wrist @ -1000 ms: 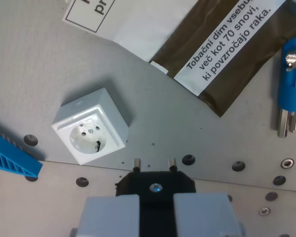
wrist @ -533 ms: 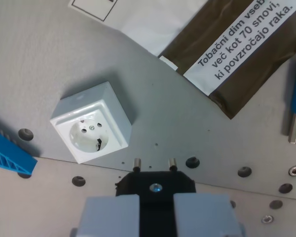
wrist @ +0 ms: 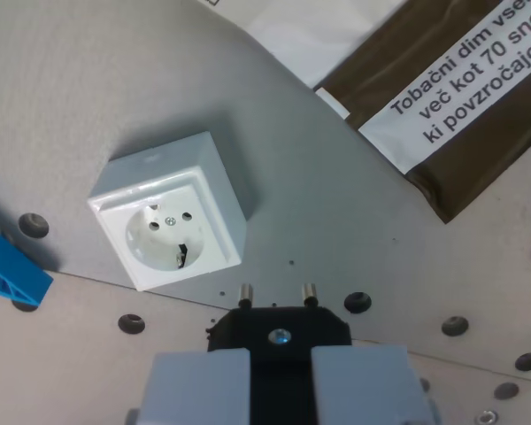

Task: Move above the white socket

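white socket (wrist: 169, 212) on the grey plate (wrist: 88, 80), up and toward the wrist view's left of the gripper (wrist: 280, 376), apart from it. gripper enters from the bottom edge, fingers (wrist: 199, 385) clamped on a black plug (wrist: 279, 329), pins pointing up-frame.

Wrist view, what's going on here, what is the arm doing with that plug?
The gripper is shut on a black plug, its two metal pins pointing up the picture. The white socket sits on the grey table, off toward the wrist view's left of the pins, so the plug is not lined up over it yet. A brown packet with printed text lies at the upper right, and a blue part shows at the left edge.
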Motion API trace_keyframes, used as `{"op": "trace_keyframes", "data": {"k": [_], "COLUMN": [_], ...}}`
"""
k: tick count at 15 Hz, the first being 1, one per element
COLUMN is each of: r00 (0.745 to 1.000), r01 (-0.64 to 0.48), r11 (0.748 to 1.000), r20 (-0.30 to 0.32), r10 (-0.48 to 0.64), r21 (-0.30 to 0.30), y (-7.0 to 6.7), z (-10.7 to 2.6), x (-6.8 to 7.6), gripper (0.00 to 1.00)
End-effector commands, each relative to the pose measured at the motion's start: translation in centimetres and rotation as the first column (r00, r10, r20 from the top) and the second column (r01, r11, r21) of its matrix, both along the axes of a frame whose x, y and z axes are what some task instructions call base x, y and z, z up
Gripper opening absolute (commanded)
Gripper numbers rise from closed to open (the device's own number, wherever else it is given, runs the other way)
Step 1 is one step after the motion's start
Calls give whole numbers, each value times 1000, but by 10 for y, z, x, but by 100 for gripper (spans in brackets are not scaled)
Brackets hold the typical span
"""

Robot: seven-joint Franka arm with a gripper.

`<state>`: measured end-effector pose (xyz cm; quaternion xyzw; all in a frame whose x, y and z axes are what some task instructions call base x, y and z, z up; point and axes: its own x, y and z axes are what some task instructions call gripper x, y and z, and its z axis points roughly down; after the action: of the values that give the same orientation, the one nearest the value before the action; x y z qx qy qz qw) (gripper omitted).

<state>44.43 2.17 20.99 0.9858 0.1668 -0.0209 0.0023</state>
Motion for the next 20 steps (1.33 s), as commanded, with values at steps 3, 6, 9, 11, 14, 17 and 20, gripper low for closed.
{"op": "trace_keyframes", "data": {"k": [3,6,9,11,14,17,20], "r00": [980,974,968,964,958,952,948], "r01": [-175,-209,-237,-254,-275,-293,-307], "r11": [985,978,971,967,961,956,951], "r20": [92,87,82,81,84,86,86], "r10": [174,209,237,254,275,294,308], "r21": [-5,-7,-9,-11,-13,-16,-17], "y": [6,10,15,18,22,25,28], "z": [-20,-32,-44,-52,-62,-71,-78], "x": [-13,-20,-27,-32,-39,-45,-50], "gripper": [0,0,0,0,0,0,0]}}
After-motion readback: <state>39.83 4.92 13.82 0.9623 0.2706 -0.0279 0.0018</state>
